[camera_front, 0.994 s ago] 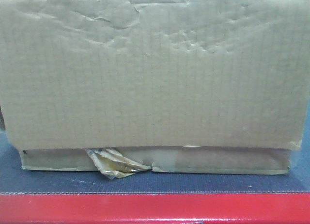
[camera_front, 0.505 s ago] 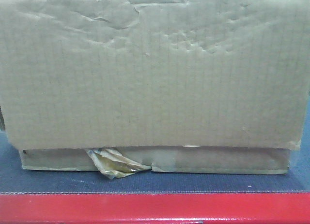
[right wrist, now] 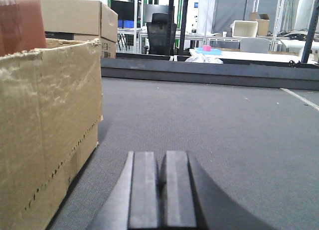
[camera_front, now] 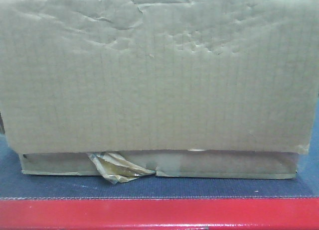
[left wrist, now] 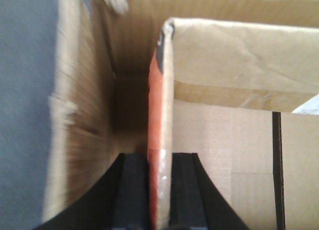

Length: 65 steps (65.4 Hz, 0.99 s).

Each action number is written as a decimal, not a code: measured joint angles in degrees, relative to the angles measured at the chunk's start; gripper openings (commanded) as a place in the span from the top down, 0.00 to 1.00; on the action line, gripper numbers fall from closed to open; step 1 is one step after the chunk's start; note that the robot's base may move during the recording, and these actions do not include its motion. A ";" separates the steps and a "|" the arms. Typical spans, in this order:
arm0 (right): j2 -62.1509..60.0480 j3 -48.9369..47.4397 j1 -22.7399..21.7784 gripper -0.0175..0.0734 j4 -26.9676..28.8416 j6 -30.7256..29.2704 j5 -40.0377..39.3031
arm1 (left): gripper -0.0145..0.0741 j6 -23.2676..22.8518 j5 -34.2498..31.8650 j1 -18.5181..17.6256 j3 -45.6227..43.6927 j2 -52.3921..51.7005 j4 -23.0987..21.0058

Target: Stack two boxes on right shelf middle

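A big worn cardboard box point(camera_front: 159, 75) fills the front view. It rests on a flatter cardboard part point(camera_front: 224, 165) with torn tape point(camera_front: 117, 170) hanging from it. In the left wrist view my left gripper point(left wrist: 159, 158) is shut on an upright cardboard wall with an orange face point(left wrist: 158, 105), which stands inside an outer box wall point(left wrist: 79, 115). My right gripper point(right wrist: 162, 160) is shut and empty, low over the grey carpet point(right wrist: 209, 120). It sits just right of a cardboard box point(right wrist: 45, 125).
The boxes sit on a blue-grey mat point(camera_front: 159, 187) behind a red front edge point(camera_front: 159, 212). In the right wrist view a second box point(right wrist: 75, 16) stands behind the near one. A dark rail point(right wrist: 209, 73) bounds the carpet at the back, with tables and shelving beyond.
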 measured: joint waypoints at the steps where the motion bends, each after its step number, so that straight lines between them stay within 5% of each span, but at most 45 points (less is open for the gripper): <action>1: 0.00 0.00 0.00 0.99 0.00 0.00 0.00 | 0.96 0.00 0.00 0.00 0.15 0.32 -0.17; 24: 0.00 0.00 0.00 0.99 0.00 0.00 0.00 | 0.96 0.00 -0.10 0.21 1.08 4.31 -3.01; 46: 0.00 0.00 0.00 0.99 0.00 0.00 0.00 | 0.53 -0.22 -0.31 0.21 1.08 4.31 -2.96; 65: 0.00 0.00 0.00 0.99 0.00 0.00 0.00 | 0.43 -0.43 -0.53 0.21 -2.68 3.91 -4.06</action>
